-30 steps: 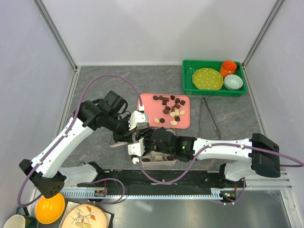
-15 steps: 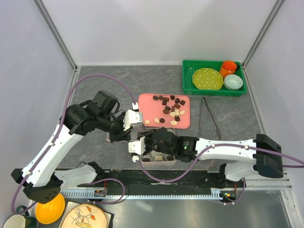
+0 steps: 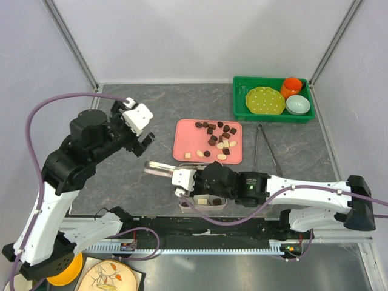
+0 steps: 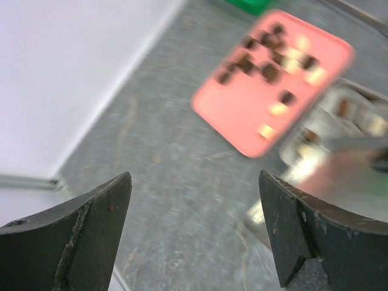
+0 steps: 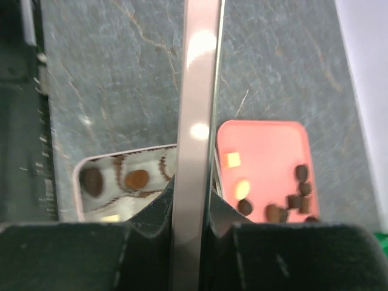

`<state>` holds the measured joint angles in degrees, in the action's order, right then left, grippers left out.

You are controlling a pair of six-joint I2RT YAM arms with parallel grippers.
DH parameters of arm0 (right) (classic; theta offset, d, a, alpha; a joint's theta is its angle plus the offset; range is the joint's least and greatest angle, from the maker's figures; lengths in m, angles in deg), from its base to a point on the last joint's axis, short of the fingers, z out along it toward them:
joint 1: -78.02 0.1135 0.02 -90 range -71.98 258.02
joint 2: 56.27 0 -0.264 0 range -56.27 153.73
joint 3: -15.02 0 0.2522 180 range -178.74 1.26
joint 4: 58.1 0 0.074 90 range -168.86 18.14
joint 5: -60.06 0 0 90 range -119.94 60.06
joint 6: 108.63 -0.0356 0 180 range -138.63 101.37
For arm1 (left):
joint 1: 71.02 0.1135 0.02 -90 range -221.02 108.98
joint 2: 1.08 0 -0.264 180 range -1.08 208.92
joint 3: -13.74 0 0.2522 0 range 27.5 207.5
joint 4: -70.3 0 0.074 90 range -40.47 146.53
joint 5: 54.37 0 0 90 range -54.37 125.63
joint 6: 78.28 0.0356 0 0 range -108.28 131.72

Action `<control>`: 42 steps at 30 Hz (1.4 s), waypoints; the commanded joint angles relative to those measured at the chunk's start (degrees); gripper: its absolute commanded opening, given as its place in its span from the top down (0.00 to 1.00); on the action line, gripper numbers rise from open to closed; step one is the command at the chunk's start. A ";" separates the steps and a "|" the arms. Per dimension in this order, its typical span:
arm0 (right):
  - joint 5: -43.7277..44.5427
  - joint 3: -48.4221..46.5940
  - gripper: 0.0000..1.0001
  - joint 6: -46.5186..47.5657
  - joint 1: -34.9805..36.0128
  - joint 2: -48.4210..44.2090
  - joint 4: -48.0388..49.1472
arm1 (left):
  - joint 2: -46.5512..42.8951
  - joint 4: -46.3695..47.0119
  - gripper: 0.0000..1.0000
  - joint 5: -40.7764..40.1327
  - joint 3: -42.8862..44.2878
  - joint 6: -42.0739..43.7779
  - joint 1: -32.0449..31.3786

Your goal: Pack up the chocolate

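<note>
Chocolate (image 3: 212, 140) mostly on pink tray (image 3: 189, 144); few pieces in box (image 5: 154, 182) by desk's near edge. Right gripper (image 3: 182, 179) clenched on lid (image 3: 159, 168); left gripper (image 4: 195, 200) released, empty.

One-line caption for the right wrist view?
Right claw grips a flat lid over the box and pink tray holding chocolate.

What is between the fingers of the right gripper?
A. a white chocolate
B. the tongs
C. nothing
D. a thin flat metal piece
D: in the right wrist view the right gripper is clamped on the edge of a shiny metal piece, while the tongs lie on the table to the right of the tray.
</note>
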<state>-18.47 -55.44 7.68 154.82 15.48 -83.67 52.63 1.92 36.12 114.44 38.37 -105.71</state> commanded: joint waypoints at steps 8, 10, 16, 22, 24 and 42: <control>-10.58 -5.26 1.00 -40.70 0.11 -13.54 -14.46 | 1.23 1.25 0.02 4.87 -6.85 -6.79 4.46; -13.29 -2.55 1.00 -46.59 -0.94 -16.10 -14.73 | 0.52 2.14 0.01 5.57 -7.66 -7.40 4.64; -25.07 7.55 1.00 -58.18 -9.62 -21.20 -10.87 | 0.52 3.19 0.01 7.51 -9.24 -10.39 7.71; -45.64 20.31 1.00 -68.48 -23.50 -20.51 6.60 | 2.54 3.19 0.01 10.05 -11.25 -11.98 10.43; -49.77 23.38 1.00 -72.17 -26.24 -20.24 14.05 | 2.89 3.37 0.01 11.36 -12.05 -12.15 11.31; -60.60 31.14 1.00 -81.16 -38.56 -8.47 31.60 | 3.59 8.82 0.01 14.89 -25.67 -8.73 14.22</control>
<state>-76.68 -23.36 -74.81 116.50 5.66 -53.45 56.79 7.37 48.38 90.61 28.54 -92.05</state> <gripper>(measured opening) 0.189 0.990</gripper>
